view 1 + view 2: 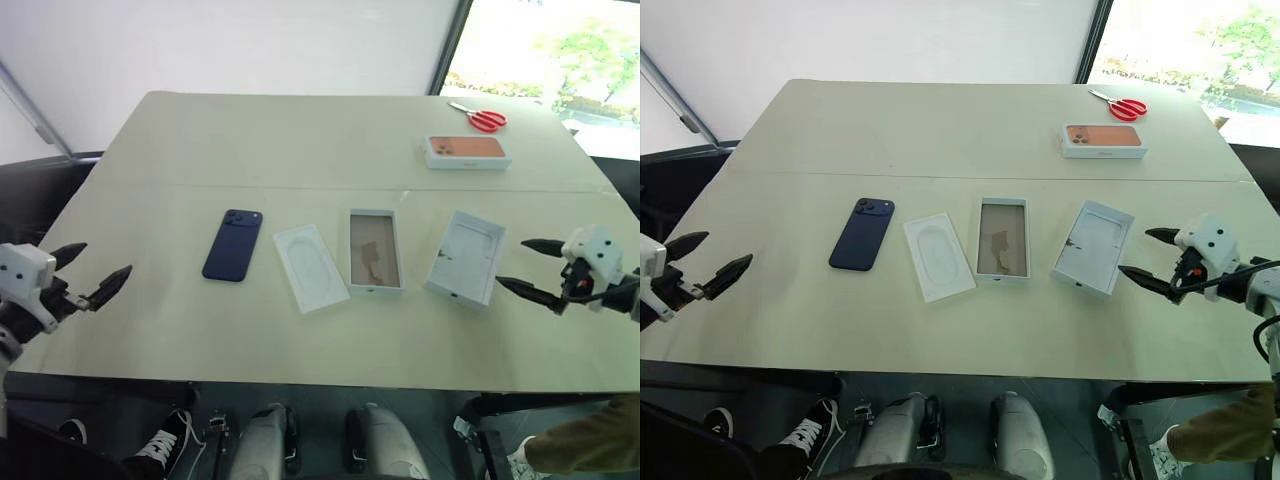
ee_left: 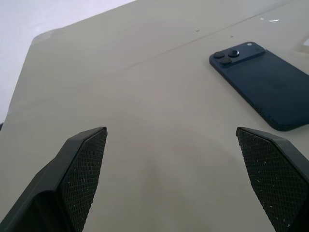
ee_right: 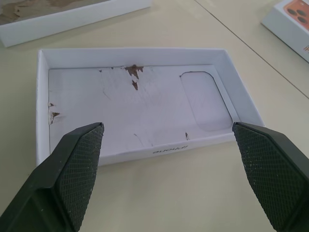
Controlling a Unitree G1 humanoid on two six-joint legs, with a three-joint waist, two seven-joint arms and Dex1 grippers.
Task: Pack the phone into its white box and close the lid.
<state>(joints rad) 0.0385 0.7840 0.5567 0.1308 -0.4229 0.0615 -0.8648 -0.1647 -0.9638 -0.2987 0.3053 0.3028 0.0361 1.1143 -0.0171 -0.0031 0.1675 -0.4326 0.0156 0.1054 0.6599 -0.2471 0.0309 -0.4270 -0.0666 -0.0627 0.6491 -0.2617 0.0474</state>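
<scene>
The dark navy phone [image 1: 233, 245] lies face down on the table's left half, camera cluster at its far end. Right of it are a thin white insert [image 1: 310, 267], then the white box [image 1: 375, 250] with its brown bottom showing, then the lid [image 1: 466, 256], lying inside up. My left gripper [image 1: 100, 262] hovers open over the table's left edge, well short of the phone [image 2: 263, 87]. At the right edge my right gripper [image 1: 512, 263] stands open just beside the lid [image 3: 140, 101], nothing between its fingers.
A box printed with an orange phone [image 1: 466, 152] and red scissors [image 1: 478, 117] lie at the far right of the beige table [image 1: 300, 140]. A person's trouser leg shows below the near right corner, a sneaker [image 1: 160, 445] below the near left.
</scene>
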